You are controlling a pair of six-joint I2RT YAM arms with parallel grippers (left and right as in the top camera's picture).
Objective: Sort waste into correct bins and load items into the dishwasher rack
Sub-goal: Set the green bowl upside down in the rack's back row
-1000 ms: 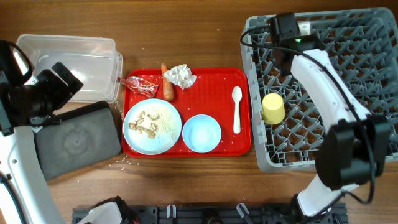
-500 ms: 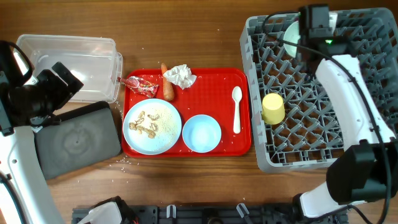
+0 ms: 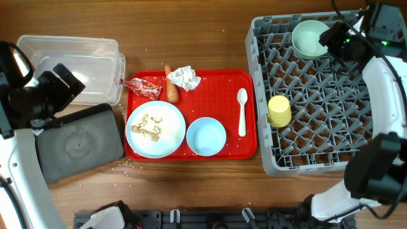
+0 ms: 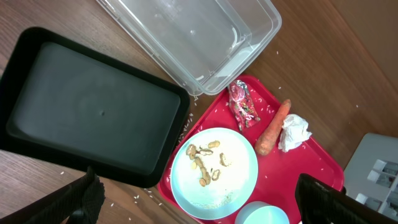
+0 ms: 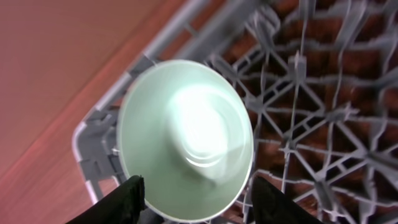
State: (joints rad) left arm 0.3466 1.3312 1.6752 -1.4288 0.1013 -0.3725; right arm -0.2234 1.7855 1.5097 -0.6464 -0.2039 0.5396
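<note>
The mint-green bowl sits in the far part of the grey dishwasher rack, and a yellow cup stands at its left side. My right gripper is open just right of the bowl, its fingers higher than the rim. On the red tray lie the plate with food scraps, a light blue bowl, a white spoon, a red wrapper, a carrot and a tissue. My left gripper hangs open, holding nothing.
The clear tub stands at the far left with the black tray in front of it, both left of the red tray. Crumbs are scattered on the wood near the black tray. The rack fills the right side.
My right gripper has opened and let go of the mint-green bowl, which now rests in the rack. The arm has drawn to the right. The left arm has not moved.
</note>
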